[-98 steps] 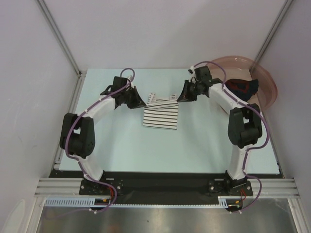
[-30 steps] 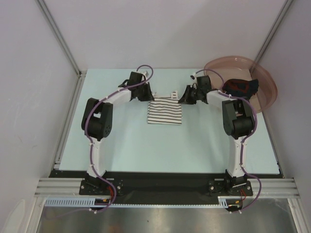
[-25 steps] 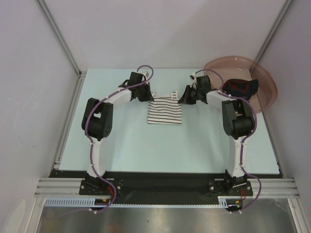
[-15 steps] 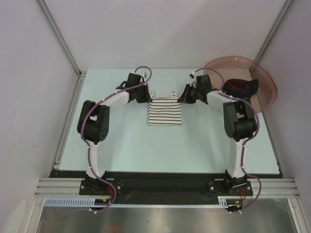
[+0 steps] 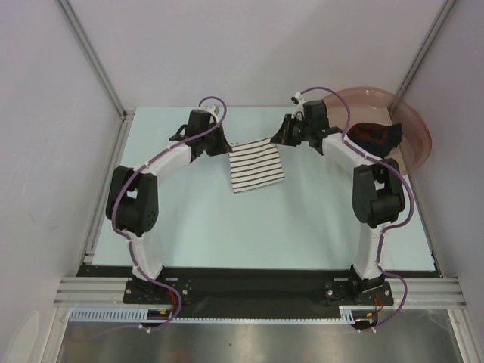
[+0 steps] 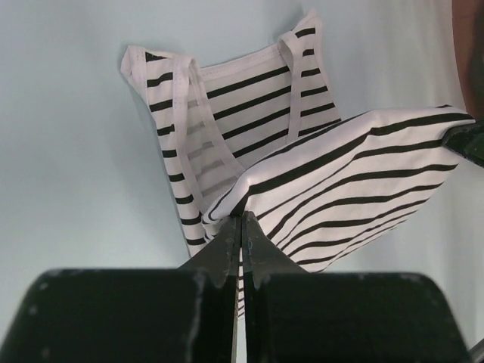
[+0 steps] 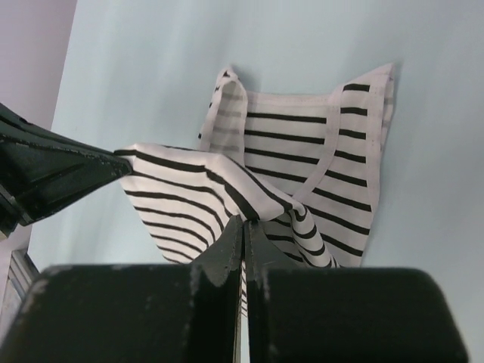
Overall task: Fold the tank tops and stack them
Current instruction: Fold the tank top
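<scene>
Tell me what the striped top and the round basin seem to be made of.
Striped tank top: soft, thin cloth, likely a knit, with a matte finish. It drapes and creases where it hangs lifted.
Basin: probably plastic, pink, smooth and translucent. The background shows through its wall.

Noting a pink translucent basin point(image 5: 414, 125) sitting at the far right corner of a pale blue table point(image 5: 227, 227), grey walls point(image 5: 249, 53) enclosing left, far and right, a metal rail point(image 5: 91, 291) running along the near edge.
</scene>
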{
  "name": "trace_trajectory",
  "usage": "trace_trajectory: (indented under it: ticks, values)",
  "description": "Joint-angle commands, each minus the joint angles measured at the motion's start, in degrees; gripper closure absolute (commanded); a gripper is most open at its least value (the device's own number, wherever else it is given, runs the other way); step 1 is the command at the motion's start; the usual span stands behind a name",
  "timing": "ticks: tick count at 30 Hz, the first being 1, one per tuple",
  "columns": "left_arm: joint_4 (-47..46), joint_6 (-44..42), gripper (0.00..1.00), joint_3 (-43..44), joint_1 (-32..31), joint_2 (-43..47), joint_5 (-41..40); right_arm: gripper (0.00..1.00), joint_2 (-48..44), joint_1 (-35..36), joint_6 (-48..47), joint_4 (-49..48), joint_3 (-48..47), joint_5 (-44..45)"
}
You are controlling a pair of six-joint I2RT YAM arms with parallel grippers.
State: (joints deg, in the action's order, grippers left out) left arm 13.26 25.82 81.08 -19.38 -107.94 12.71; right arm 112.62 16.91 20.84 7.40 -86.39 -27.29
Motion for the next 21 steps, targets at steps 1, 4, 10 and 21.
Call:
trace_trajectory:
  ticks: [1,4,10,21]
  values:
    - [-2.79,2.74,1.0,2.32,1.97,-1.04,-0.49,1.0,3.3,-0.47,-1.33,1.21,-5.8,0.92]
    - [-0.69,1.51,1.0,6.28,2.5,-4.46,-1.81,1.0,7.52,-0.91,-1.51,2.0,-9.93,1.09]
    - [-0.07,1.33,1.0,9.97,4.08,-11.05,-3.65,0.87,18.13,-2.14,-0.54,-0.19,-18.62,-2.76]
    - [-1.65,-0.07,0.14,5.06,4.26,-6.5,-9.81,0.51,13.97,-1.88,0.17,-3.61,-13.38,-1.36]
